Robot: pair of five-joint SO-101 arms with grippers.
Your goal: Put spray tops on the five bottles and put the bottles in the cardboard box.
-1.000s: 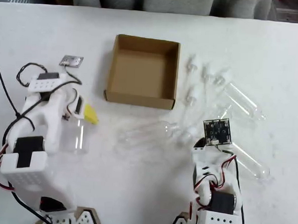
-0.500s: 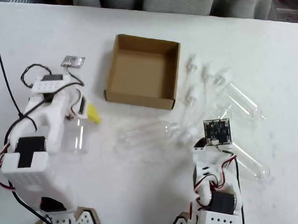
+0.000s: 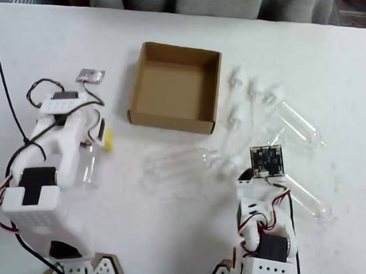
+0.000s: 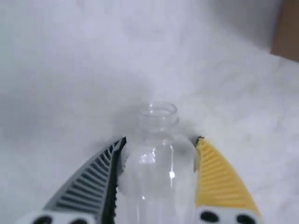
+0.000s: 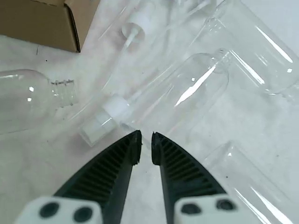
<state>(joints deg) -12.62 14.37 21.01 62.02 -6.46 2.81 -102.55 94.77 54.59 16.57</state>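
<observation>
Cardboard box (image 3: pixel 176 87) upper centre. Spray tops (image 3: pixel 238 84) just right of it. 3 loose bottles (image 3: pixel 297 124) farther right, 1 low bottle (image 3: pixel 169 166) below the box. Far left: held bottle (image 3: pixel 89 168) between left gripper (image 4: pixel 160 142) fingers.

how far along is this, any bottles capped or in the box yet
Nothing is finished: the cardboard box holds no bottles. In hand: the left gripper has its fingers closed on one bottle whose neck is open, with no spray top on it. Left to do: every bottle needs a top and boxing. Other bottles lie on the table, loose spray tops beside the box, and the right gripper is empty.
</observation>
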